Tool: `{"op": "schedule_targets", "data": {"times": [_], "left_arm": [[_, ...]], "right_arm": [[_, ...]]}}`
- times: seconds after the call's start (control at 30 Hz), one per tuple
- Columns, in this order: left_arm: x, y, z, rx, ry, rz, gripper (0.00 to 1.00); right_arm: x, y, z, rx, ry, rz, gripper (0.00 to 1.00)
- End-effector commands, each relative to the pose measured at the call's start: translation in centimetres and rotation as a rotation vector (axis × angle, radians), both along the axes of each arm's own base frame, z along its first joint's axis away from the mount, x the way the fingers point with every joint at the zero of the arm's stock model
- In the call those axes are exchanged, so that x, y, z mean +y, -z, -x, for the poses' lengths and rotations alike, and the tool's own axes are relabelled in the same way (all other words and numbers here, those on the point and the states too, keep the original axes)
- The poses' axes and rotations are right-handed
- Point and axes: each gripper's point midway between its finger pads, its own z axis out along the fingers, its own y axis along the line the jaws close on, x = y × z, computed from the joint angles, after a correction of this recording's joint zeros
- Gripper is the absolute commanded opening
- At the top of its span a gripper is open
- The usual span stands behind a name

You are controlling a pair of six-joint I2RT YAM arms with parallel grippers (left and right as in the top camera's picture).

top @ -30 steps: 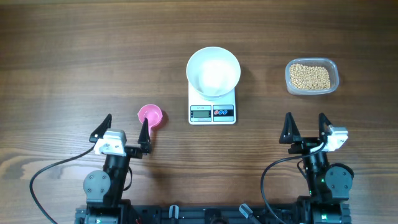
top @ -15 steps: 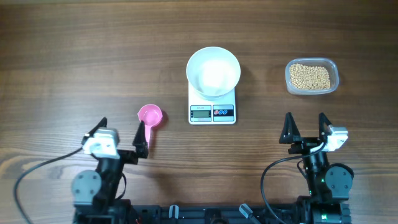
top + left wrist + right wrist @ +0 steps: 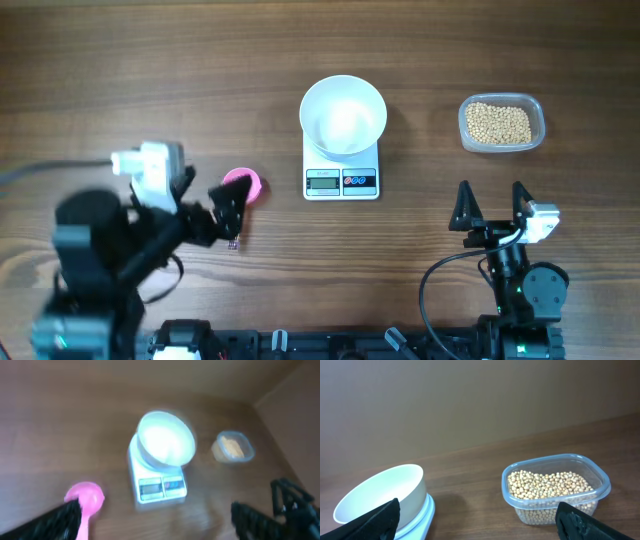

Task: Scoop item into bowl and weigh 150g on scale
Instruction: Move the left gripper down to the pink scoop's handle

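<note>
Left hand (image 3: pixel 207 203) spread wide, empty, pink scoop (image 3: pixel 243 184) on the table far below its fingers. Bowl (image 3: pixel 343 115) on the scale (image 3: pixel 342 181), ahead and to its right. Right hand (image 3: pixel 490 192) spread too, beans (image 3: pixel 496 122) in the tub (image 3: pixel 538 112) straight ahead, well apart.

So the table (image 3: pixel 120 60) is mid-brown wood with darker grain streaks running across it. The bowl (image 3: pixel 343 115) is plain white, no pattern. The scale (image 3: pixel 341 182) is white too, with a grey display and a dark button panel. The beans (image 3: pixel 498 122) are tan-yellow, in a clear tub (image 3: pixel 537 118). The scoop (image 3: pixel 243 184) is bright pink, and the right gripper (image 3: pixel 490 190) is black.
</note>
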Motion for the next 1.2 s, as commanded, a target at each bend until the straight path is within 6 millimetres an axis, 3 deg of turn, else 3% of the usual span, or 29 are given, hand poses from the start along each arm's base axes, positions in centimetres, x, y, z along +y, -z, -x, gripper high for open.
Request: {"op": "schedule_targets", "data": {"times": [0.0, 0.1, 0.17, 0.27, 0.37, 0.57, 0.83, 1.0, 1.17], "left_arm": [[2.2, 1.7, -2.3, 0.315, -0.131, -0.092, 1.0], [2.0, 4.8, -3.9, 0.548, -0.119, -0.111, 1.0], [1.2, 8.2, -3.3, 0.763, -0.085, -0.093, 1.0], [0.7, 11.1, -2.5, 0.963, -0.047, -0.086, 1.0], [0.8, 13.3, -2.1, 1.051, 0.002, -0.112, 1.0], [2.3, 16.3, -0.7, 1.127, -0.052, -0.047, 1.0], [5.5, 20.2, -2.6, 1.05, -0.167, 0.033, 1.0], [6.1, 20.7, -3.4, 1.004, -0.167, 0.018, 1.0], [6.5, 22.5, -3.3, 1.009, -0.199, 0.002, 1.0]], "right_arm": [[0.3, -0.1, 0.0, -0.006, -0.016, -0.014, 1.0], [0.3, -0.1, 0.0, -0.006, -0.016, -0.014, 1.0], [0.3, -0.1, 0.0, -0.006, -0.016, -0.014, 1.0], [0.3, -0.1, 0.0, -0.006, -0.016, -0.014, 1.0], [0.3, -0.1, 0.0, -0.006, -0.016, -0.014, 1.0], [0.3, -0.1, 0.0, -0.006, -0.016, -0.014, 1.0], [0.3, -0.1, 0.0, -0.006, -0.016, -0.014, 1.0], [0.3, -0.1, 0.0, -0.006, -0.016, -0.014, 1.0], [0.3, -0.1, 0.0, -0.006, -0.016, -0.014, 1.0]]}}
